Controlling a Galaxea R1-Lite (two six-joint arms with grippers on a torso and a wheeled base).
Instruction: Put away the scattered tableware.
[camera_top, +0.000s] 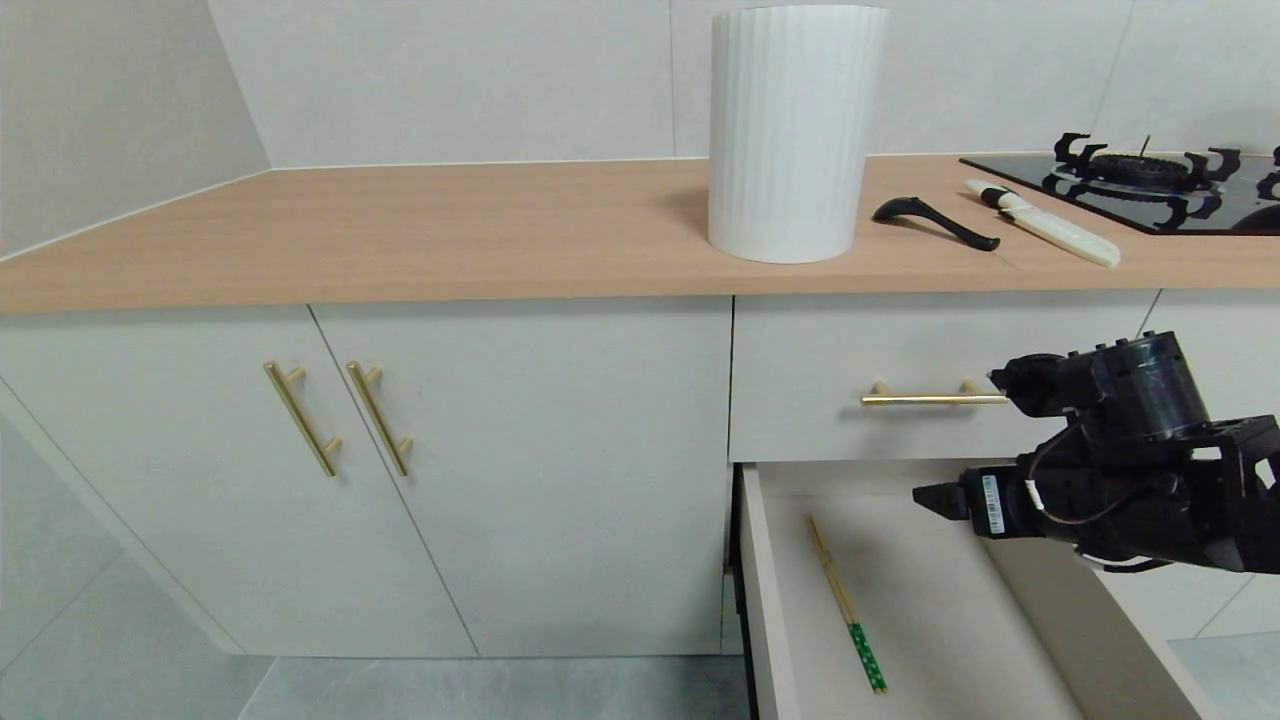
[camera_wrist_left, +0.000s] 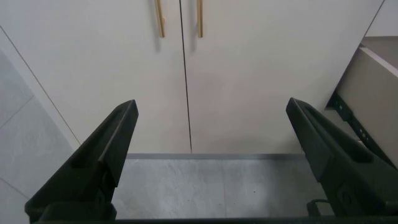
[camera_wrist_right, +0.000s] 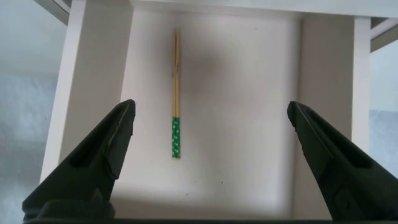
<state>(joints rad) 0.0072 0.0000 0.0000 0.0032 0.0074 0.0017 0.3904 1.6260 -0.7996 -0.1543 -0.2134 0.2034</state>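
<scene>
Both grippers stand wide open and hold nothing. My right gripper (camera_wrist_right: 209, 109) hangs over the pulled-out drawer, its fingers spread far less wide than the drawer floor. My left gripper (camera_wrist_left: 211, 106) is low down facing the cabinet doors (camera_top: 520, 470), with grey floor tile (camera_wrist_left: 217, 186) beneath it and the side of the drawer off at one edge.

The wooden worktop (camera_top: 450, 230) runs across the whole width, meeting the tiled wall behind and ending in a straight front edge above the cabinets. Below it, the two doors carry slanting brass handles (camera_top: 300, 418) side by side. To their right sits a shut upper drawer front with a brass bar handle (camera_top: 935, 400); my right arm is just in front of that bar's right end.

The open drawer (camera_top: 762, 600) juts out below, its left wall a pale rim. A stretch of bare floor lies between the chopsticks and the right wall.

On the worktop, a tall white ribbed canister (camera_top: 790, 130) stands near the front edge, blocking the way in from the left. A black gas hob (camera_top: 1150, 190) fills the far right corner. Between the two lie a pale-bladed knife (camera_top: 1050, 225), handle toward the hob, and just beside it, not touching, a black utensil (camera_top: 935, 220).

The chopsticks (camera_top: 845, 600) lie together on the drawer floor near its left wall, green ends toward me.
</scene>
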